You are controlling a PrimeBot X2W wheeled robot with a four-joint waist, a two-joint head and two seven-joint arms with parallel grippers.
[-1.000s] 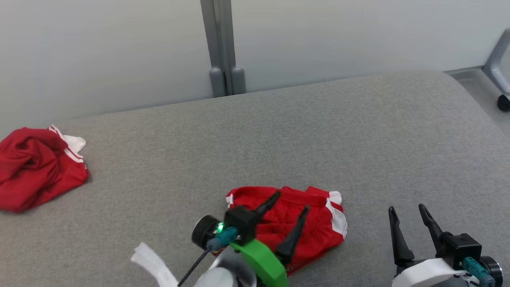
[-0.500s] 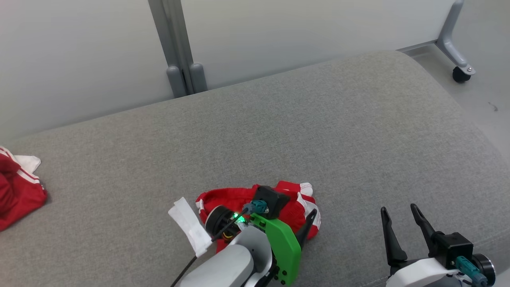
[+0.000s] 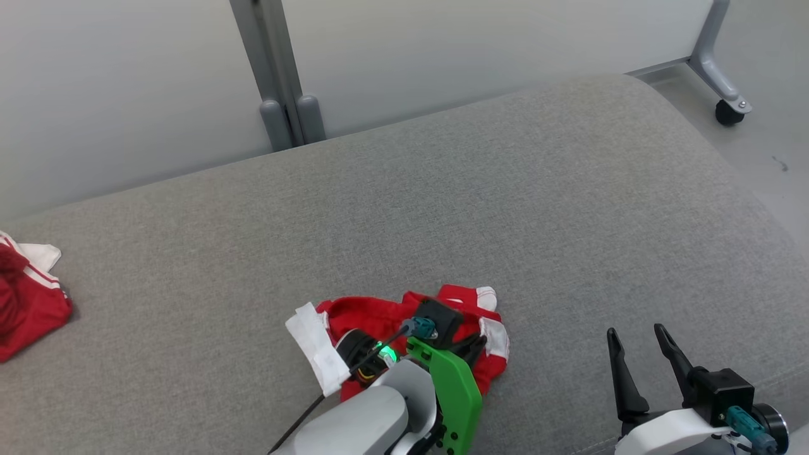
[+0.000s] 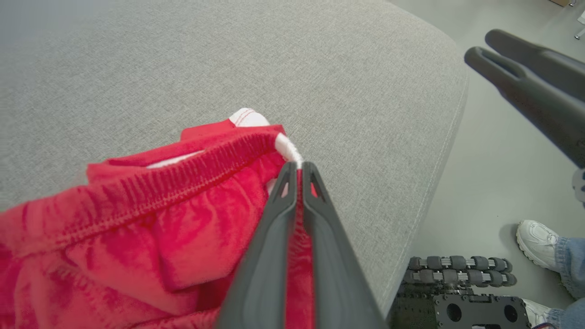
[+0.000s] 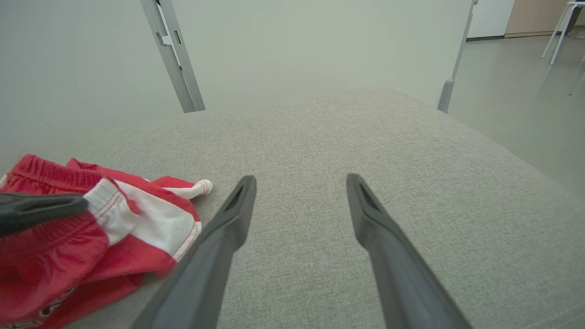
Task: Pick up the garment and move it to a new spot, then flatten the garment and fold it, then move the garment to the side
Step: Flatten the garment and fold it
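The garment [image 3: 373,313] is a crumpled pair of red shorts with white trim, lying near the front of the grey cushion [image 3: 505,189]. My left gripper [image 3: 474,344] reaches down onto its right side. In the left wrist view the fingers [image 4: 297,167] are pressed together with red cloth [image 4: 160,214] pinched between them, next to the elastic waistband. My right gripper [image 3: 634,330] hovers at the lower right, open and empty, clear of the cloth. In the right wrist view its fingers [image 5: 301,180] point over bare cushion, with the garment [image 5: 68,237] to their left.
A second red and white garment [image 3: 25,297] lies at the cushion's far left edge. A grey post [image 3: 278,76] stands behind the cushion, and a wheeled frame leg [image 3: 727,110] at the back right. A person's shoe [image 4: 537,237] stands on the floor beyond the cushion's right edge.
My left gripper has come down and shut on the garment, bunching the cloth. The head camera has swung, shifting the whole picture left. The right gripper stays open.
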